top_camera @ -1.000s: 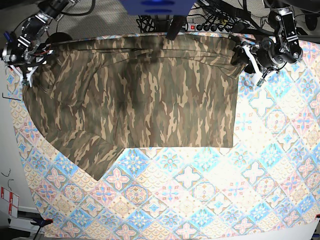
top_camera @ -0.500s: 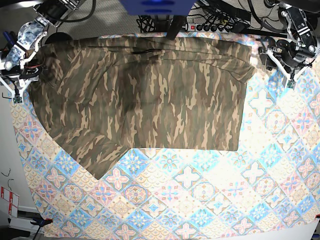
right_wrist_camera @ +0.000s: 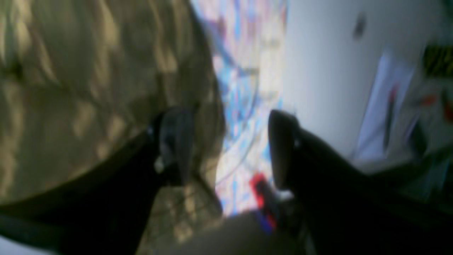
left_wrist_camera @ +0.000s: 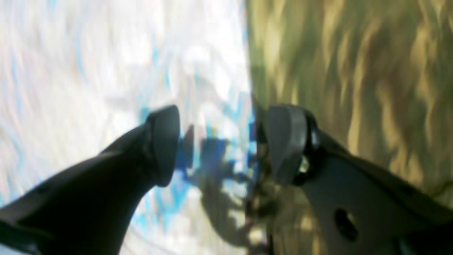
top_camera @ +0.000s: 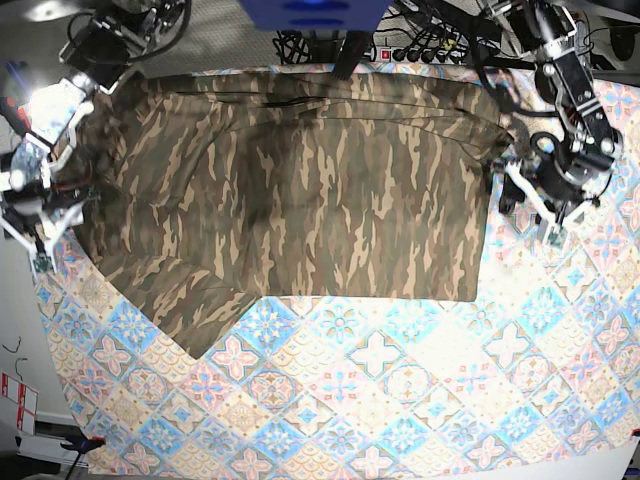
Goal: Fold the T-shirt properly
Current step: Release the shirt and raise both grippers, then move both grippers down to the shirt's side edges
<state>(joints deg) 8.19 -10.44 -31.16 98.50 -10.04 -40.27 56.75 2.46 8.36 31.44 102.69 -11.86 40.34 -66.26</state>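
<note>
Camouflage cloth covers the far half of the tablecloth (top_camera: 400,400): the T-shirt (top_camera: 300,190) lies spread flat, its long straight edge running across the middle of the table and one flap or sleeve pointing toward the near left corner in the base view. A few creases show along the far edge, near the top right corner of the cloth.

Both grippers stand with their jaws parted and nothing between them. The left gripper (top_camera: 528,207) hangs at the shirt's right-hand side edge in the base view; its wrist camera shows one fingertip (left_wrist_camera: 286,141) over the camouflage and the other over bare tablecloth, so the jaws straddle the hem line. The right gripper (top_camera: 38,215) sits at the opposite side, one fingertip (right_wrist_camera: 177,141) over cloth and the other beyond the table's edge. Both wrist views are blurred, so I cannot tell whether either pad touches the fabric.

Risks, as I judge them: soft cloth like this may slip if a pinch catches only the hem, or the jaws may grab the tablecloth along with the shirt and drag both. The right gripper works close to the table's edge, where a low approach could snag. Uneven lifts on the two sides would skew the fold, and the angled flap could bunch underneath.
</note>
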